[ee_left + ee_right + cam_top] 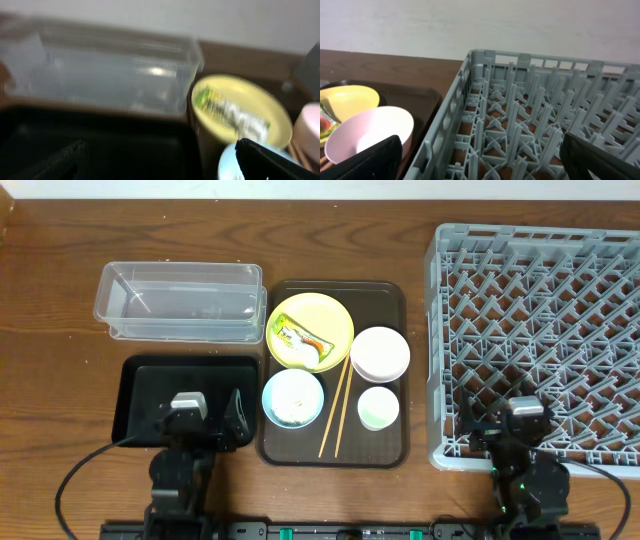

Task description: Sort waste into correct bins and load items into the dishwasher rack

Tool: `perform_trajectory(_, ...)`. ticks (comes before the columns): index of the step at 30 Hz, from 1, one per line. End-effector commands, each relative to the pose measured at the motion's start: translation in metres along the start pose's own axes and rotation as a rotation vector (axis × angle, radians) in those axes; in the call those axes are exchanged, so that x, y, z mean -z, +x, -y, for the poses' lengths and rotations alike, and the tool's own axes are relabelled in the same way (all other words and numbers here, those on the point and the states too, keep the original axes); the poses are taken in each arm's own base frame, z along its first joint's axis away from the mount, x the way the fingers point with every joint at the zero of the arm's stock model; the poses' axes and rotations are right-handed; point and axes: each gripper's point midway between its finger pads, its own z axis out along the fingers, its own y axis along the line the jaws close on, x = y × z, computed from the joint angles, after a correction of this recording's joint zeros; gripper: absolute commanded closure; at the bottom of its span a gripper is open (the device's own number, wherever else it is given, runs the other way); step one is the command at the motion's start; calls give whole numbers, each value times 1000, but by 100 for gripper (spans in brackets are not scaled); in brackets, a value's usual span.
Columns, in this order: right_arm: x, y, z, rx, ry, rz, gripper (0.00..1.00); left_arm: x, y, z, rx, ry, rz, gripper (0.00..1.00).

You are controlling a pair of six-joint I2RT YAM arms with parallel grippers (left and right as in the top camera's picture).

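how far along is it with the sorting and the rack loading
Nothing looks done yet: the dishwasher rack, clear tub and black tray are empty. Nothing is in hand; the left gripper and right gripper are open. Still to do: the wrapper on the yellow plate, plus the blue bowl, pink bowl, green cup and chopsticks, all on the brown tray.

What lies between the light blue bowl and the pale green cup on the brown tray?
The chopsticks lie at a slant on the tray between them. The overhead view shows this.
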Motion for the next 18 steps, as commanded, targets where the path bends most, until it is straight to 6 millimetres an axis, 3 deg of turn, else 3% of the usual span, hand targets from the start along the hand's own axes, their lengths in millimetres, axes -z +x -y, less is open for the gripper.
perform_trajectory(1,5,-22,8,-43,45,-11,1,7,-19,1,30,-23,-34,4)
perform_trajectory(10,-5,-38,8,-30,47,-246,1,8,-40,6,54,-82,-353,4)
perform_trajectory(18,-16,-36,8,-62,67,-619,1,12,-43,42,136,22,-777,4)
